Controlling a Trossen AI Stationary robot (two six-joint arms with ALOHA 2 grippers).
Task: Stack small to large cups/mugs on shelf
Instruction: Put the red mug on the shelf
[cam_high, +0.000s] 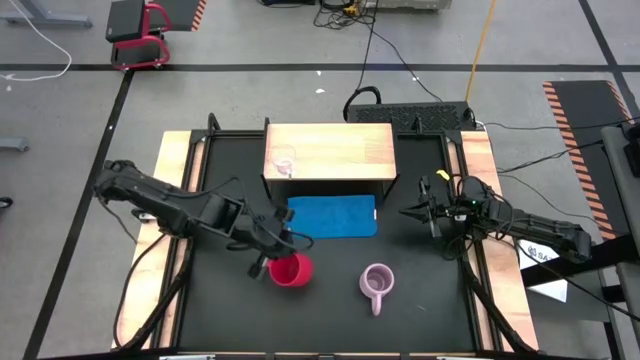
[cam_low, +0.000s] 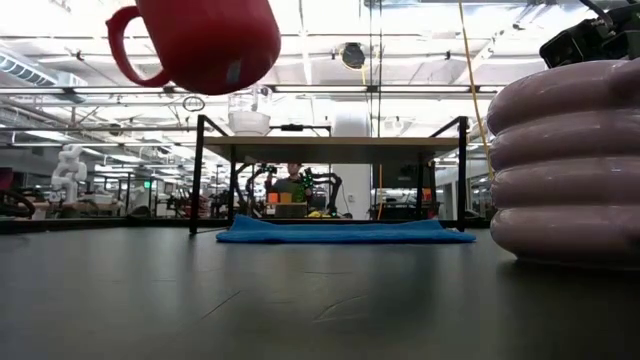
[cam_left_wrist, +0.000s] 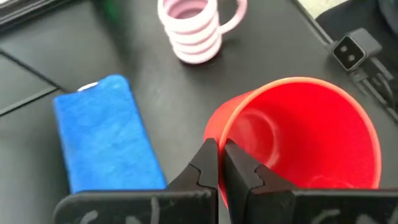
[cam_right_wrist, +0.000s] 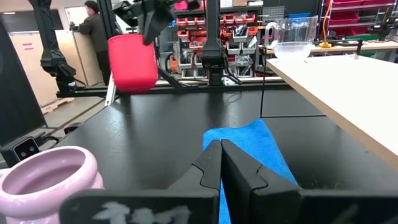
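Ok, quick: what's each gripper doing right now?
Left gripper: closed on the rim of the red mug, lifted off the table.
Right gripper: closed, holding nothing.

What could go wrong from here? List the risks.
1. The left gripper pinches only the red mug's rim while it hangs above the table, so it could slip or tilt.
2. The glass cup already stands on the shelf; a careless placement could knock it.

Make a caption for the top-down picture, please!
Left tool lifts the red mug by its rim; lilac mug waits on the table.
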